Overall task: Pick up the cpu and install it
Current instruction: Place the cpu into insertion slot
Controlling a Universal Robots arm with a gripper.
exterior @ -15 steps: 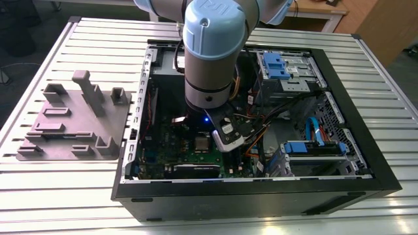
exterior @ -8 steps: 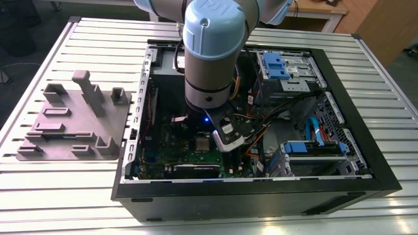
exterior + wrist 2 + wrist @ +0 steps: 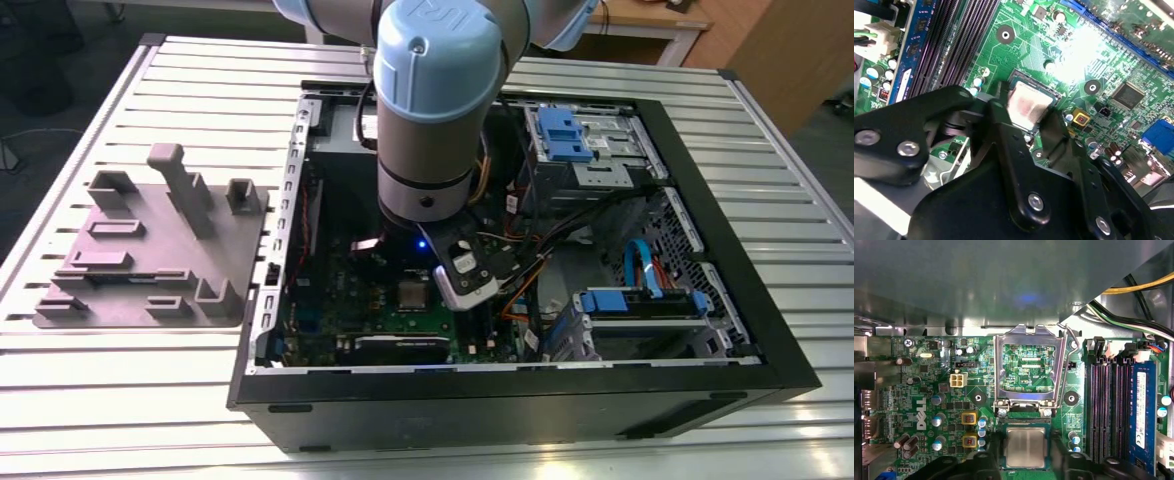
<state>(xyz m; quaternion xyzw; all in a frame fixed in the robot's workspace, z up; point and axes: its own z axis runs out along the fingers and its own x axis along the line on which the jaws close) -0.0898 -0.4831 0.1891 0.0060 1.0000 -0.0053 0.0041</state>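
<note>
The cpu [image 3: 1025,447], a small square chip with a silver-grey top, lies level in the black socket on the green motherboard [image 3: 929,390]. In both wrist views my gripper [image 3: 1025,456] has a black finger on each side of the chip, not yet closed on it, as in the second wrist view, where the cpu [image 3: 1026,102] sits between the fingers [image 3: 999,125]. The socket's metal load plate [image 3: 1026,365] stands flipped open just beyond it. In the exterior view the cpu [image 3: 411,293] shows below the arm's wrist, inside the open computer case [image 3: 534,390].
Black memory slots [image 3: 1106,410] and a blue memory stick [image 3: 1141,410] run close beside the socket. Cable bundles [image 3: 561,230] and blue drive brackets [image 3: 641,300] crowd the case toward the exterior view's right. A grey plastic tray with posts [image 3: 147,250] lies on the slatted table [image 3: 120,400].
</note>
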